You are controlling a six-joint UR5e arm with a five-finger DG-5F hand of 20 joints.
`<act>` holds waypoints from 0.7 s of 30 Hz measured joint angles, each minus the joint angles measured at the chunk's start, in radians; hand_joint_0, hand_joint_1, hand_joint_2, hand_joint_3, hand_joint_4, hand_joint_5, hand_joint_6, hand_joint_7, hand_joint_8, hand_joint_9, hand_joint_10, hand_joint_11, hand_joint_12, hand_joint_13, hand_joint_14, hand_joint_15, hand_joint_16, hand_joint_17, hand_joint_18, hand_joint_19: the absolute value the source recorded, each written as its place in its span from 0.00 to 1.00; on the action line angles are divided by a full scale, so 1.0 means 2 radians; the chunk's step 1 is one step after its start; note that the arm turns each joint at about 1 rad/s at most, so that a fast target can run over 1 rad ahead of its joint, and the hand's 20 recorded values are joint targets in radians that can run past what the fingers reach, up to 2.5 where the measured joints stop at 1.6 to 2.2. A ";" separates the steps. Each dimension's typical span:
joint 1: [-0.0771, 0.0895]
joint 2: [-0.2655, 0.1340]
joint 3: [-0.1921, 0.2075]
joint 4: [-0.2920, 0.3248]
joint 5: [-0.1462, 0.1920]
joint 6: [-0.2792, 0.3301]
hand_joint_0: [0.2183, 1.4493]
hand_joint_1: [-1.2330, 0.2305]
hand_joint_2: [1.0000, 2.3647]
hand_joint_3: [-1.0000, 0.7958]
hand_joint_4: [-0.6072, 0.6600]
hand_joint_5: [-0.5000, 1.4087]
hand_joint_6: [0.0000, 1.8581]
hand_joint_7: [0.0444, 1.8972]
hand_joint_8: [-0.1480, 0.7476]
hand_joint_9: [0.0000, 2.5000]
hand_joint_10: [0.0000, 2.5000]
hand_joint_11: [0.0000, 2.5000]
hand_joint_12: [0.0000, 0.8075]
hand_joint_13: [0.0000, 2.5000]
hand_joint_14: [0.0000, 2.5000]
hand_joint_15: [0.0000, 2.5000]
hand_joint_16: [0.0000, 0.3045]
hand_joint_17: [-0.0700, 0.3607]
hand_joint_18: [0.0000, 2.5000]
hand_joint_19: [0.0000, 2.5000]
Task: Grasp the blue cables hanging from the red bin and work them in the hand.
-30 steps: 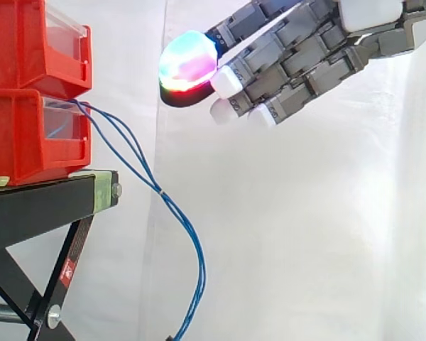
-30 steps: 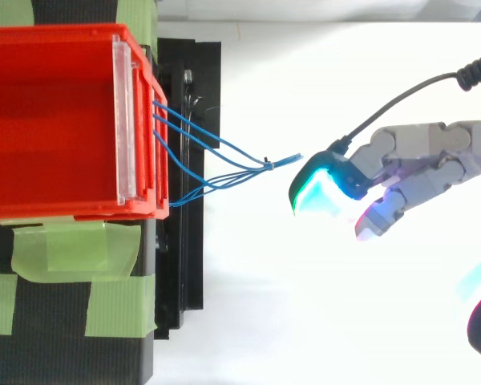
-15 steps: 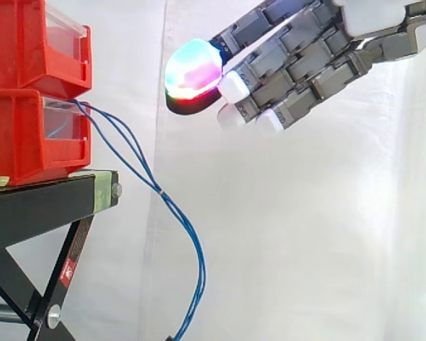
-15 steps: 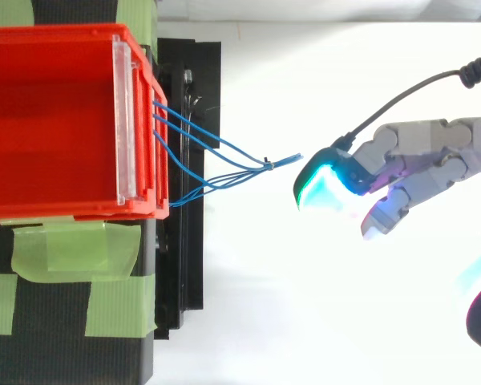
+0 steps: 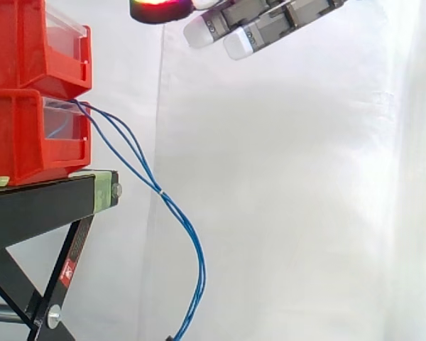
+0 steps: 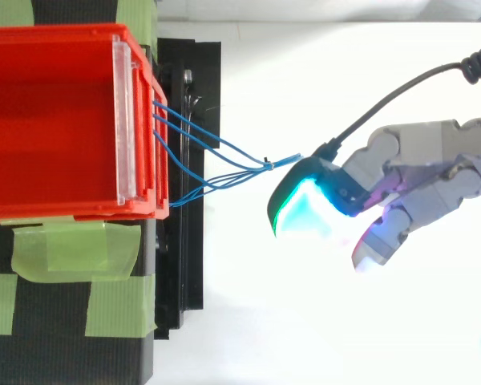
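Thin blue cables (image 5: 138, 167) come out of the lower red bin (image 5: 28, 135) and hang down past the black stand (image 5: 50, 195) in a long loop toward the floor. From above, the blue cables (image 6: 216, 164) run from the red bin (image 6: 56, 120) to a small knot, with free ends pointing right. My hand (image 6: 421, 172) is high above them, with its fingers (image 5: 270, 21) at the top edge of the side view, nearly straight and pointing left. It holds nothing. A glowing pad hovers over the cable ends, well apart in height.
Two red bins are stacked on the black stand, with green tape (image 6: 72, 249) on the stand's top. A white curtain (image 5: 305, 199) hangs behind. Open room lies to the right of the hanging cables.
The hand has risen sharply, most of it leaving the side view at the top, and has shifted a little toward the bins. The cables hang unchanged.
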 measured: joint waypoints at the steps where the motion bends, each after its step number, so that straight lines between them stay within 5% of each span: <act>1: -0.001 0.000 0.001 0.000 -0.002 -0.004 0.52 0.46 0.01 0.09 0.75 0.20 0.00 0.40 0.57 0.22 0.00 0.18 0.51 0.13 0.00 0.12 0.19 0.47 0.12 0.14; 13: -0.002 0.000 -0.016 -0.029 -0.013 -0.107 0.53 0.46 0.01 0.09 0.76 0.22 0.00 0.40 0.58 0.22 0.00 0.19 0.51 0.13 0.00 0.12 0.19 0.47 0.12 0.15; 21: 0.001 0.000 -0.058 -0.028 -0.017 -0.124 0.53 0.46 0.01 0.09 0.76 0.22 0.00 0.40 0.58 0.23 0.00 0.19 0.51 0.14 0.00 0.13 0.19 0.47 0.13 0.16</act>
